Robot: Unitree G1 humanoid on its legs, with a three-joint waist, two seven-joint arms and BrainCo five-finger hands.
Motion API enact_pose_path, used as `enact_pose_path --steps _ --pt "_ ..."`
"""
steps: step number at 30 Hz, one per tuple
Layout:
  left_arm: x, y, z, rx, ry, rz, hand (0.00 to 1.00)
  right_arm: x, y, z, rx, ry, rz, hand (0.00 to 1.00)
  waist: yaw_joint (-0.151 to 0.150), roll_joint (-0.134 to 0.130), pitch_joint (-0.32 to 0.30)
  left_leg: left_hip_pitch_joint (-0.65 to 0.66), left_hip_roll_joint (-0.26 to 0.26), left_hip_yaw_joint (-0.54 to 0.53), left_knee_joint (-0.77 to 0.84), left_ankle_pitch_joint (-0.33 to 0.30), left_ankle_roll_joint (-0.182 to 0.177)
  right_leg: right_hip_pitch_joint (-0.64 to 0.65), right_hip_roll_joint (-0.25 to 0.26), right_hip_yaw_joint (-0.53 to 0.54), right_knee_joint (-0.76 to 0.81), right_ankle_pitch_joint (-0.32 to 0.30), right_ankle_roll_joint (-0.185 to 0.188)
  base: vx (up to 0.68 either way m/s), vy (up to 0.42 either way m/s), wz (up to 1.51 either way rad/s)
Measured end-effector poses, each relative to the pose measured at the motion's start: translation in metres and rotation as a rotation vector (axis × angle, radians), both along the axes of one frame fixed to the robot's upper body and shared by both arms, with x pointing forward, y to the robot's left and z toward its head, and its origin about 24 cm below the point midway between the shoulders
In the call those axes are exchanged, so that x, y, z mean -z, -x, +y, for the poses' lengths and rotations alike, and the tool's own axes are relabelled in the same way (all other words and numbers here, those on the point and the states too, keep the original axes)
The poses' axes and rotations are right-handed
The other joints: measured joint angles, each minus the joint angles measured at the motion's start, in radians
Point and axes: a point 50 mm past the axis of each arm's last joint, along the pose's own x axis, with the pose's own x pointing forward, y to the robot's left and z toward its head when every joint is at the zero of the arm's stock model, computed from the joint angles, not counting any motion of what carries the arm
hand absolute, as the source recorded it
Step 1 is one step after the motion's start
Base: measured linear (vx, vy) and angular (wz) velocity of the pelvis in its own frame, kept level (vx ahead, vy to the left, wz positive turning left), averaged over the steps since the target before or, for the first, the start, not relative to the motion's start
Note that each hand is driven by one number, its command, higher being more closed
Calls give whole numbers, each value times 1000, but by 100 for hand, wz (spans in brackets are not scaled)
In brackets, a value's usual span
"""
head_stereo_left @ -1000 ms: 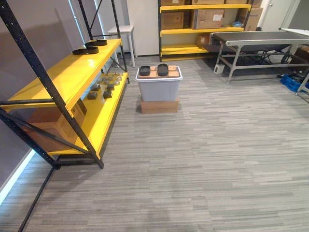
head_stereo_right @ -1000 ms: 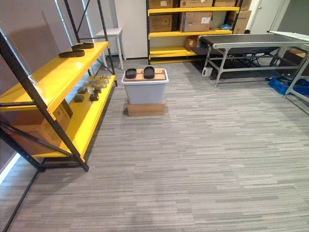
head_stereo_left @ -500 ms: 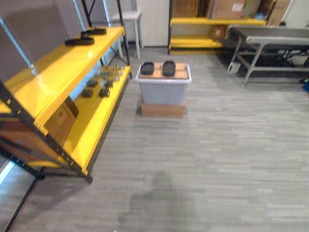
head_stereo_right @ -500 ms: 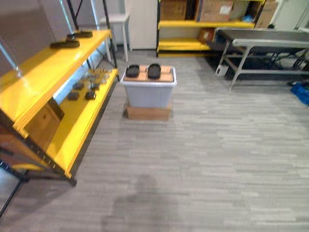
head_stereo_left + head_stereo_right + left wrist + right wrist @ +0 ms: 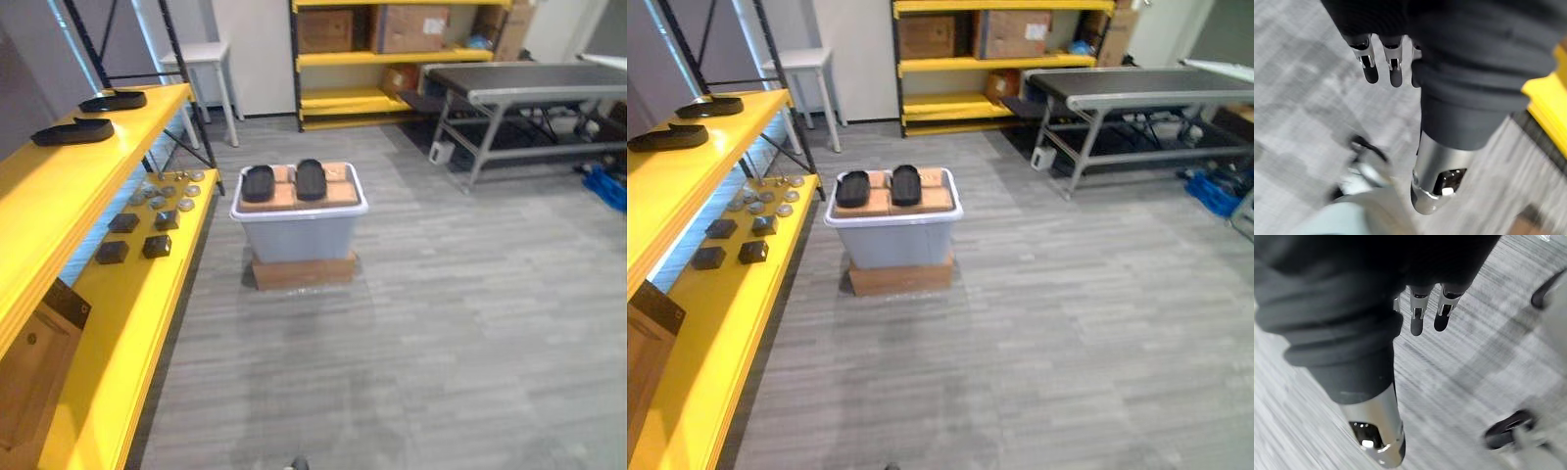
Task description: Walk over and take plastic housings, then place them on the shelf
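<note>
Plastic housings [image 5: 258, 182]: two black oval pieces, neither in hand. They lie side by side on cardboard boxes in a grey bin [image 5: 299, 233].

Nearest: left hand [image 5: 1395, 68] hangs over the grey floor [image 5: 470, 333], fingers [image 5: 1370, 68] straight and slack, holding nothing. A yellow edge sits at the right of the left wrist view. Right hand [image 5: 1418, 320] is the same, straight and empty over bare floor.

Middle: the bin stands on a flat cardboard box [image 5: 304, 271], centre of the eye views and a little left of the midline. Each housing's long axis runs up-frame, away from the camera. Judgement: the pair lies ahead of both hands and well apart from them, slightly toward the left hand. More walking is needed before any reach. With two pieces abreast, one per hand looks feasible.

Left side: yellow shelf [image 5: 147, 323] runs from lower left to upper left. Its lower board carries small dark blocks [image 5: 125, 223]. Its upper board carries two black pieces like those in the bin [image 5: 72, 130].

Far: along the top of the frame, a white stool [image 5: 196, 54], a second yellow rack [image 5: 353, 98] with cardboard cartons, and a metal conveyor [image 5: 529, 83] at upper right.

Finger state read from the wrist views; bearing and axis of the housings from the eye views.
</note>
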Motion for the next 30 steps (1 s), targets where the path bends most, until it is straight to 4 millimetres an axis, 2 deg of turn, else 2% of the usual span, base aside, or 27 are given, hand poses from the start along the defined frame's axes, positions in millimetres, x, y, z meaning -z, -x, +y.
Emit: enact_pose_path --steps 1,2,4,5,6,7,8,9,10,11,13,14,15,16,18,19,20,21,22,23,24,25,26,27,28,29,30 --pt "0 -4 -3 1 9 -8 0 -1 -1 -1 -31 5 -2 0 -2 2 1 90 -11 -18 -36 -26 0 -120 -30 -32 223 10 -7 712 115 52" --pt "0 -13 -6 9 15 -26 0 -1 0 0 -65 5 -2 0 -13 18 8 203 -12 -58 -93 -43 13 -235 -62 -92 395 -51 -58 816 100 75" --pt "-2 -39 -12 30 21 -81 0 0 7 6 -73 -4 1 0 -61 37 12 348 9 -161 -174 -66 40 -399 -83 -179 438 -196 -157 725 -10 117" --pt "-3 -47 -14 41 22 -98 0 0 10 8 -69 -9 7 0 -73 38 12 376 19 -180 -183 -84 49 -443 -78 -186 404 -241 -172 616 -123 125" --pt "-6 -63 -16 76 18 -131 0 2 16 12 -60 -21 19 0 -88 37 13 416 43 -224 -187 -132 38 -524 -51 -183 273 -311 -155 466 -148 85" --pt "-7 -67 -18 93 21 -139 0 2 19 13 -55 -25 26 0 -92 37 13 432 54 -242 -182 -156 34 -548 -33 -182 181 -329 -131 584 -249 95" --pt "-8 -74 -22 122 23 -149 0 2 23 15 -42 -30 35 0 -109 42 13 460 80 -276 -166 -212 21 -570 -6 -198 -56 -337 -99 623 -326 76" --pt "-8 -77 -24 130 25 -154 0 3 32 16 -32 -37 55 0 -110 34 13 507 90 -301 -178 -252 20 -558 4 -228 -334 -310 -75 833 -457 69" --pt "-8 -77 -26 131 30 -155 0 3 34 14 -30 -33 63 0 -110 43 18 539 101 -309 -194 -268 20 -552 6 -247 -380 -206 -132 776 -393 42" --pt "-6 -74 -38 116 61 -149 0 2 31 6 -31 -12 58 0 -110 94 21 565 139 -299 -187 -264 -12 -538 31 -281 -340 -260 -236 787 -357 23" --pt "-6 -76 -41 111 68 -162 0 0 18 2 -36 3 22 0 -113 104 31 528 127 -243 -33 -189 -131 -513 20 -298 -258 -360 -276 699 -313 20" --pt "-7 -75 -42 94 68 -169 0 -2 13 1 -40 11 4 0 -110 117 42 481 128 -228 126 -146 -214 -468 31 -304 -256 -401 -280 576 -286 15" --pt "-5 -66 -42 49 73 -160 0 -4 4 -2 -47 21 -22 0 -110 134 49 366 137 -225 419 -28 -357 -394 54 -305 -278 -445 -280 496 -179 -11" --pt "-3 -56 -39 20 69 -146 0 -6 -5 -4 -65 35 -40 0 -103 152 52 244 158 -180 689 -7 -354 -321 92 -300 -307 -475 -293 482 -131 -24" --pt "-3 -39 -30 8 38 -118 0 -9 -13 -8 -136 63 -48 0 -92 151 48 97 221 -97 884 -9 -355 -204 145 -284 -406 -482 -303 574 -58 -50" --pt "-3 -34 -26 17 30 -103 0 -9 -17 -6 -160 66 -52 0 -79 139 43 46 255 -48 875 -16 -348 -150 152 -268 -462 -477 -301 661 -36 -63" --pt "-3 -29 -20 8 17 -96 0 -11 -25 -3 -205 74 -67 0 -65 120 45 4 316 36 792 -56 -331 -81 148 -240 -537 -465 -290 447 -2 -53" --pt "-3 -26 -19 16 14 -87 0 -12 -31 -2 -219 80 -80 0 -59 113 49 -1 344 80 721 -85 -301 -46 142 -227 -566 -459 -281 570 26 -56" --pt "-2 -22 -17 24 12 -71 0 -15 -44 -2 -235 93 -108 0 -49 106 55 -1 372 145 519 -134 -249 0 119 -198 -598 -455 -271 561 88 -53" --pt "-2 -20 -18 43 7 -61 0 -22 -60 -4 -268 123 -155 0 -47 106 56 21 345 147 227 -132 -222 10 91 -183 -592 -463 -244 649 162 -60" --pt "-1 -17 -20 64 4 -51 0 -31 -75 -7 -307 169 -208 0 -46 115 53 66 308 94 -46 -27 -185 4 82 -172 -570 -480 -215 577 239 -64" --pt "0 -11 -22 88 5 -27 0 -45 -91 -4 -360 224 -280 0 -45 115 45 97 283 52 -144 106 -241 7 64 -149 -549 -494 -192 456 227 -47" --pt "0 -11 -22 102 1 -19 0 -52 -100 0 -399 252 -321 0 -48 110 41 113 277 51 -166 106 -238 3 56 -141 -536 -485 -189 421 215 -20" --pt "-1 -14 -17 144 -21 -22 0 -71 -119 2 -447 320 -416 0 -59 114 45 132 273 45 -215 110 -231 -21 50 -138 -511 -475 -176 316 136 16" --pt "-2 -18 -16 166 -29 -27 0 -80 -125 -1 -449 357 -451 0 -60 113 43 132 271 40 -235 116 -225 -28 52 -136 -535 -479 -173 334 130 32" --pt "-4 -28 -14 225 -53 -42 0 -108 -148 -11 -438 499 -539 0 -59 95 44 134 246 40 -281 126 -220 -50 55 -139 -654 -406 -174 206 59 26" --pt "-5 -30 -13 240 -63 -42 0 -116 -155 -15 -436 542 -559 0 -59 97 45 140 240 37 -297 129 -216 -49 51 -142 -651 -405 -169 185 38 16"
